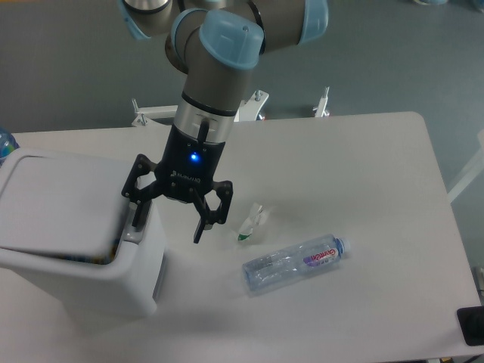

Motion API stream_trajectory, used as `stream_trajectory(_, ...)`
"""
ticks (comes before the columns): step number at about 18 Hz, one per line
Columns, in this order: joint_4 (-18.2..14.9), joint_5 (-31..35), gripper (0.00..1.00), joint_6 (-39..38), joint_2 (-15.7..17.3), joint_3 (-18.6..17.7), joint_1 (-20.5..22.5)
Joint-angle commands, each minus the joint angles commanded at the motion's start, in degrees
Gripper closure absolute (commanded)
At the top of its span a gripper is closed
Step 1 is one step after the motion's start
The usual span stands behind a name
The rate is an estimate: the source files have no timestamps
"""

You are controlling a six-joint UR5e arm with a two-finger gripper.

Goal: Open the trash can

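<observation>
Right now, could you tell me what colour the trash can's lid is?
White; the lid shows plainly in the fixed camera view.

The trash can point(83, 280) is white with a grey tab; the hand point(168, 227) is black with a blue light; the bottle point(295, 262) is clear, its label red and white; the worktop point(340, 166) is pale grey-white.

The trash can point(76, 249) fills the left end of the worktop point(355, 174), and the gripper point(168, 227), jaws spread wide, stands across its right edge with one finger at the grey tab. Just right of it lie a crumpled wrapper point(253, 221) and a plastic bottle point(295, 262). Bare worktop runs behind them and to the far right.
</observation>
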Motion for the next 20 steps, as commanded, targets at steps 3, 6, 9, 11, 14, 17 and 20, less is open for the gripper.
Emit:
stream_trajectory(3, 0.0, 0.0, 0.0, 0.0, -0.09, 0.09, 0.0)
stream_trajectory(6, -0.17, 0.0, 0.0, 0.0, 0.09, 0.87, 0.0)
stream_trajectory(9, -0.18, 0.0, 0.0, 0.09, 0.35, 1.58, 0.09)
stream_trajectory(11, -0.26, 0.0, 0.0, 0.09, 0.09, 2.98, 0.17)
stream_trajectory(14, -0.09, 0.78, 0.0, 0.35, -0.7, 4.13, 3.93)
stream_trajectory(17, -0.26, 5.6, 0.0, 5.69, -2.1, 3.69, 7.03)
stream_trajectory(20, -0.7, 14.73, 0.0, 12.46, -5.44, 3.34, 9.39)
